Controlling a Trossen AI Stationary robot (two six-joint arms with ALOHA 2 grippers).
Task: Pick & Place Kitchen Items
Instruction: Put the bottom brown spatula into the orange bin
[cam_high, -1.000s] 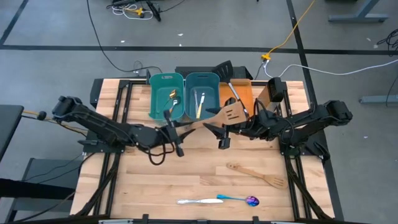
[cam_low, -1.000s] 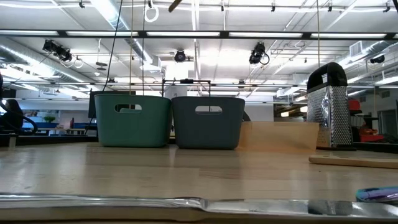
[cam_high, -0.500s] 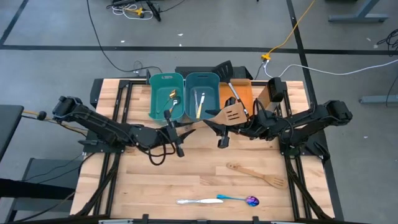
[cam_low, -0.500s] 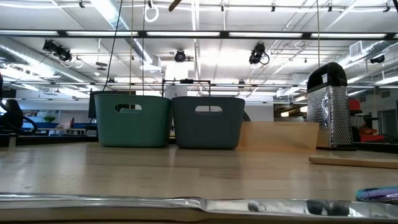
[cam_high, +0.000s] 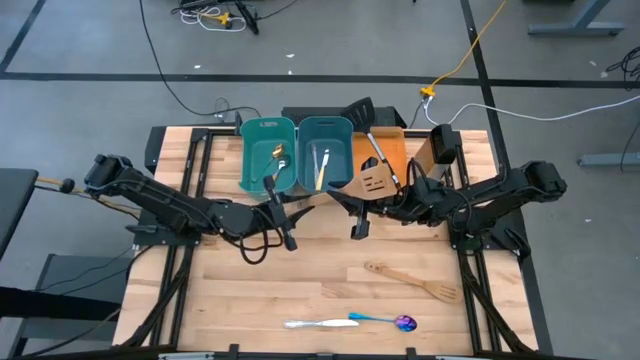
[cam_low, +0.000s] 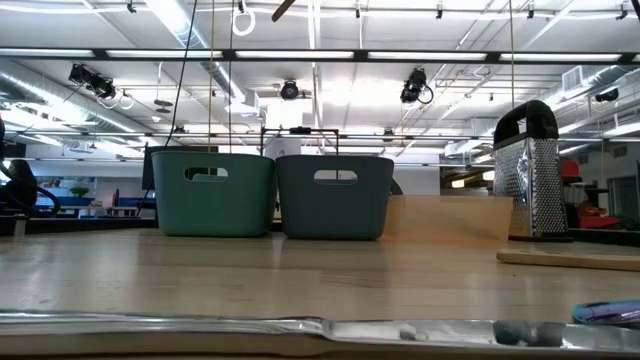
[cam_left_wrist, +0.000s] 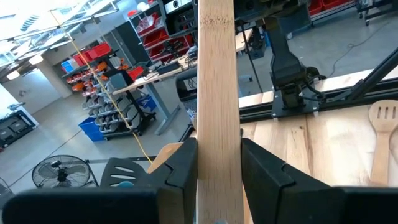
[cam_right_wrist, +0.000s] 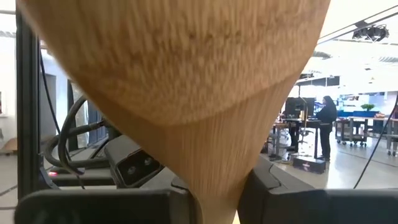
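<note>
A pale wooden slotted spatula (cam_high: 372, 183) hangs in the air in front of two teal bins (cam_high: 268, 153) (cam_high: 326, 150). My left gripper (cam_high: 293, 208) is shut on its handle and reaches in from the table's left. My right gripper (cam_high: 348, 208) comes from the right and is shut on the neck just below the slotted head. A second wooden spatula (cam_high: 415, 281), a silver knife (cam_high: 310, 323) and a blue-handled purple spoon (cam_high: 385, 320) lie flat on the table nearer the front edge. My left gripper pinches the spatula's handle (cam_left_wrist: 217, 134) between its two fingers (cam_left_wrist: 183, 171), which reach in level from the table's left. The handle runs on past the fingertips toward the right arm. The spatula is lifted clear of the table. My right gripper pinches the spatula's narrow neck (cam_right_wrist: 217, 180), where the broad head tapers into the handle, between its two fingers (cam_right_wrist: 264, 186). It comes from the table's right, tipped slightly upward. The head fans out back over the gripper, clear of the table.
An orange tray (cam_high: 390, 152) with a black spatula (cam_high: 362, 112) sits right of the bins. A box grater (cam_high: 443, 145) stands beside it. Cutlery lies in both bins. Bare wood shows between the arms and the front edge.
My right gripper has closed its fingers onto the spatula's neck without shifting place. My left gripper and the spatula have kept still.
</note>
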